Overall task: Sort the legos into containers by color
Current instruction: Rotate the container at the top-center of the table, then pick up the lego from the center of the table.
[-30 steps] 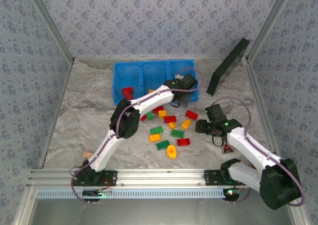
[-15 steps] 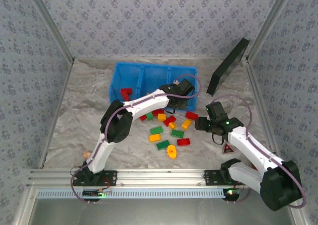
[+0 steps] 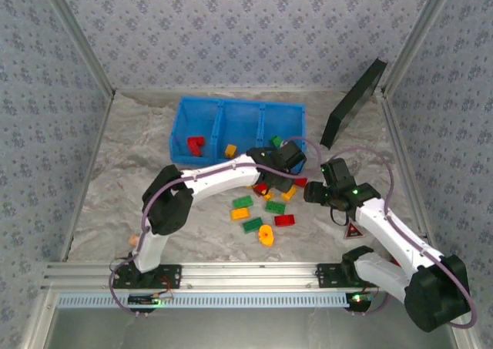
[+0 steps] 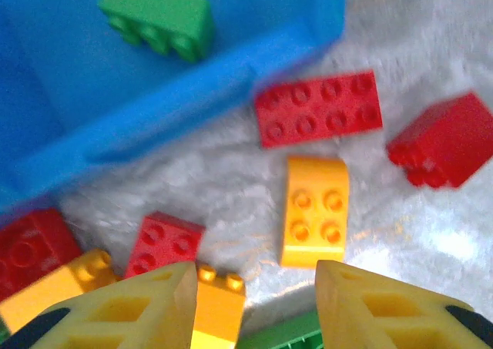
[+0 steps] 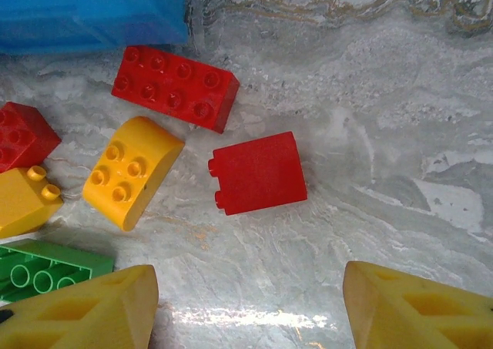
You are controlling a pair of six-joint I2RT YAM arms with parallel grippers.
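1. The blue bin [image 3: 205,106] is seen flat on the worktop [image 3: 131,187], its three compartments side by side.
2. The pieces in each are counted: two red bricks [image 3: 195,145] in the bin's left compartment, a yellow brick [image 3: 229,150] in the middle one and a green brick [image 3: 276,141] in the right one.
3. The other legos [image 3: 252,225] are spread loose on the worktop just in front of the bin, before its middle and right compartments. Red, green and yellow are mixed together.
4. The left tool [image 4: 254,280] is held low over the end of the pile nearest the bin, close in front of the right compartment. Its jaws are parted narrowly and nothing is clamped. A small yellow piece [image 4: 217,307] is seen loose in the gap between them.
5. A long red brick [image 4: 318,109] is picked out just beside the bin's front wall, studs up. A curved yellow brick [image 4: 313,210] lies just beyond it, on the side away from the bin.
6. The right tool [image 5: 246,287] is held in front of the bin's right corner, at the pile's right edge. Its jaws are spread wide, with bare worktop between them.
7. A tipped red brick [image 5: 258,173] is spotted ahead of that tool, studs turned sideways. It is near the long red brick but apart from it.
8. A black panel [image 3: 354,102] is propped up to the right of the bin. A red marker [image 3: 353,231] is noted well in front of the bin's right corner.
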